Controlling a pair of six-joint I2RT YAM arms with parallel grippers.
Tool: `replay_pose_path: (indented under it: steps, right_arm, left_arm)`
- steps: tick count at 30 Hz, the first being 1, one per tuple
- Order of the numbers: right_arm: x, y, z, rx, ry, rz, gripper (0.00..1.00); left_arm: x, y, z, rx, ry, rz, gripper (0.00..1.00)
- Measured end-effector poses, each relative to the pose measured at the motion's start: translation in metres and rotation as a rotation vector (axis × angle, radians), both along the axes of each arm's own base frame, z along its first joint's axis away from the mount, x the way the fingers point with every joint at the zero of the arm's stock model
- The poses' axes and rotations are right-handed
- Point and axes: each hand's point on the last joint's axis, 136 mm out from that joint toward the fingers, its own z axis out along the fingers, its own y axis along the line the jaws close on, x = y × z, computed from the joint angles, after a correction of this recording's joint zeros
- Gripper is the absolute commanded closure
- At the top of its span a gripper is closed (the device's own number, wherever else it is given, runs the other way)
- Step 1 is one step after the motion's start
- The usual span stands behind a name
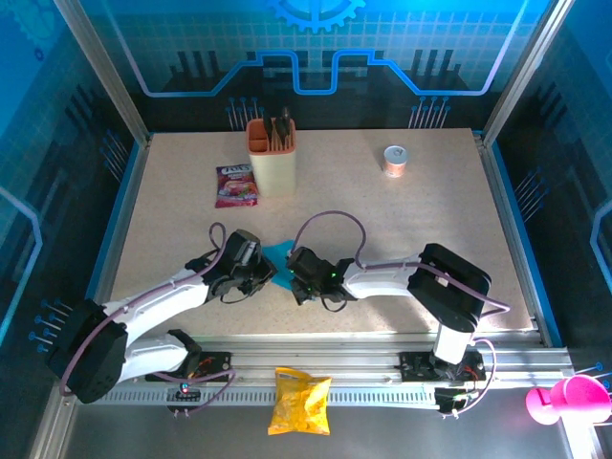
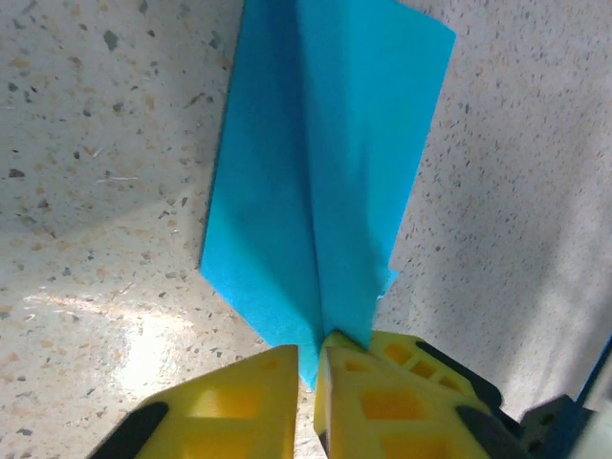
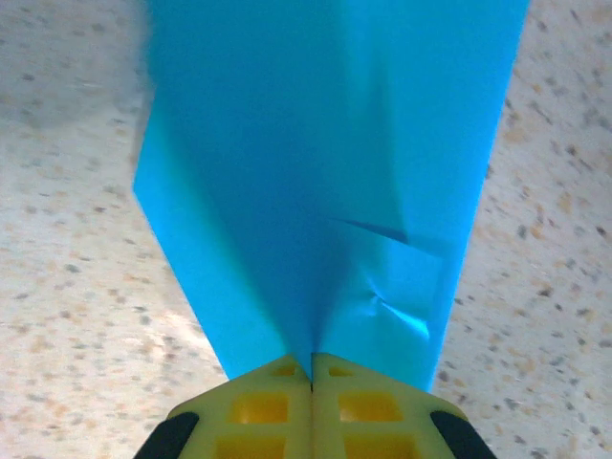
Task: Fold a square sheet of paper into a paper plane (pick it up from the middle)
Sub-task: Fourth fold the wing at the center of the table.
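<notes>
The half-folded sheet of paper (image 1: 280,258) sits on the tabletop (image 1: 411,229) between the arms, at 3 o'clock from the left claw (image 2: 311,354) and 9 o'clock from the right claw (image 3: 311,368). The right claw pinches its crease fully closed, the left claw is slightly open, and the crease runs toward 12 o'clock in each wrist view.

Top view: counter (image 1: 411,239) evenly, brightly lit; surrounding walls (image 1: 57,143) tinted blue. Left wrist view: white glare patch lower left, broad grey shadow right of the folded paper (image 2: 325,172). Right wrist view: paper's upper left edge blurred.
</notes>
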Motion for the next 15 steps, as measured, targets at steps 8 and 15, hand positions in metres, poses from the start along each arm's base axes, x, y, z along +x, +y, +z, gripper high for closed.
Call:
replay_pose_path:
  steps: [8, 15]
  right_arm:
    - [0.008, -0.003, -0.001, 0.12, 0.051, -0.046, 1.0]
    - [0.009, -0.004, -0.001, 0.216, 0.104, -0.073, 1.0]
  left_arm:
    - [0.004, 0.004, 0.016, 0.015, -0.063, -0.005, 0.81]
    - [0.005, 0.005, 0.015, 0.022, -0.067, -0.01, 0.84]
